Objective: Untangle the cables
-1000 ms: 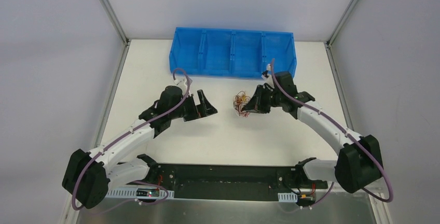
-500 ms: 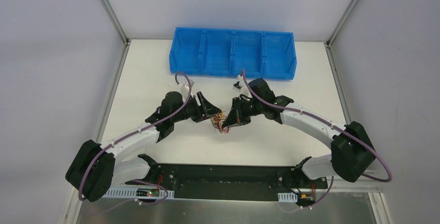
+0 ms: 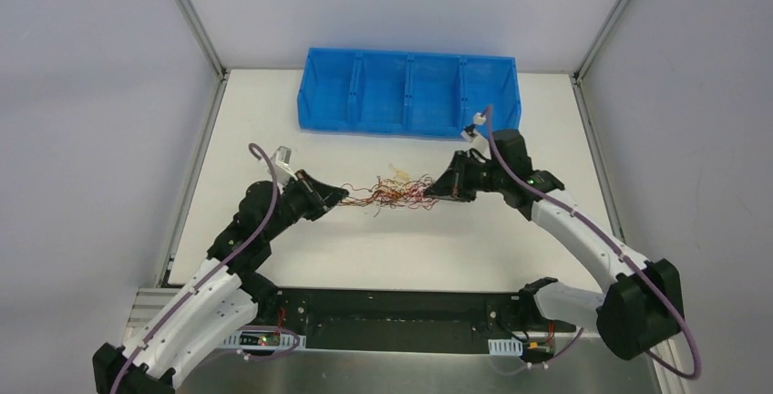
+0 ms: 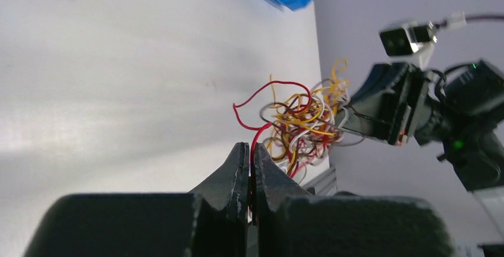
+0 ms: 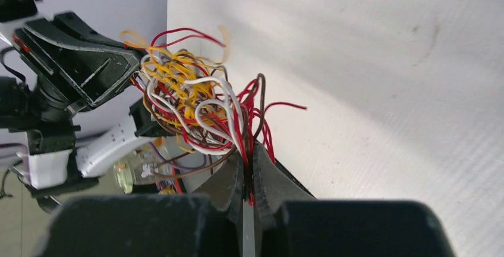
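The cables (image 3: 394,192) are a tangle of thin red, yellow, white and brown wires, stretched into a band between both grippers above the white table (image 3: 401,248). My left gripper (image 3: 343,195) holds the band's left end, shut on a red strand (image 4: 257,141). At the right end my right gripper (image 3: 432,191) is shut on several red and brown strands (image 5: 249,144). From each wrist, the tangle (image 4: 303,120) (image 5: 190,102) bunches between the two grippers.
A blue bin (image 3: 407,93) with several compartments stands at the back of the table, behind the grippers. Metal frame posts (image 3: 196,29) rise at the back corners. A black base rail (image 3: 392,316) runs along the near edge.
Both grippers met at the bundle, the left one closed on it, then they drew apart, the left leftward and the right rightward. The ball is pulled out into a long loose band.
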Action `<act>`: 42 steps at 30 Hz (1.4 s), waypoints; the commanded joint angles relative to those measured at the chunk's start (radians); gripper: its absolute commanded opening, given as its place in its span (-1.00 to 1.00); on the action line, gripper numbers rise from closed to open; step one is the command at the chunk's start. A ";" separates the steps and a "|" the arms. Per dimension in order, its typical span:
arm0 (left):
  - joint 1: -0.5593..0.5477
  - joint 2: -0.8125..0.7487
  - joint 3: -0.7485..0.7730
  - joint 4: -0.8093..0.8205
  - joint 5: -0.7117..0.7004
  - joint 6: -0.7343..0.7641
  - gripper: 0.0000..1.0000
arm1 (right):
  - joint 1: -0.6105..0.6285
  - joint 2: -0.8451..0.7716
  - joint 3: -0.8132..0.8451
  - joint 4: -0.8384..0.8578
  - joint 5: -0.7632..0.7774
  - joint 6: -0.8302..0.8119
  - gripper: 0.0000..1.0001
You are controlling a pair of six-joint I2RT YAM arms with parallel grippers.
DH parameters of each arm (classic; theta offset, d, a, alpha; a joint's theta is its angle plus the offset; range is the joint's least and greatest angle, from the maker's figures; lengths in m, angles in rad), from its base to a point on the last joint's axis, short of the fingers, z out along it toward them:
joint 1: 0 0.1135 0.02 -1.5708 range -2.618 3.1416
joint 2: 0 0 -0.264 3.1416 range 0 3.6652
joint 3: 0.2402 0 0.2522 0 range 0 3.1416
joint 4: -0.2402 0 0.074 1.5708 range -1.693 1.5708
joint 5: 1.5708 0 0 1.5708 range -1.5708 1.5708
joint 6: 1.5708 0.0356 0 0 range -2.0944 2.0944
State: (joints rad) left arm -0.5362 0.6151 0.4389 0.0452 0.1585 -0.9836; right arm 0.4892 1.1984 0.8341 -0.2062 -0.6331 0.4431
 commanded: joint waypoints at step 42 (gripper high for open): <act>0.670 0.301 0.273 -0.379 0.456 0.240 0.84 | -0.303 -0.035 -0.090 0.018 0.015 0.134 -0.83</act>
State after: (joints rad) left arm 0.1833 0.9874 0.6983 -0.4778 0.4271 -0.7963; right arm 0.0868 1.1366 0.7044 -0.3325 -0.5758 0.5179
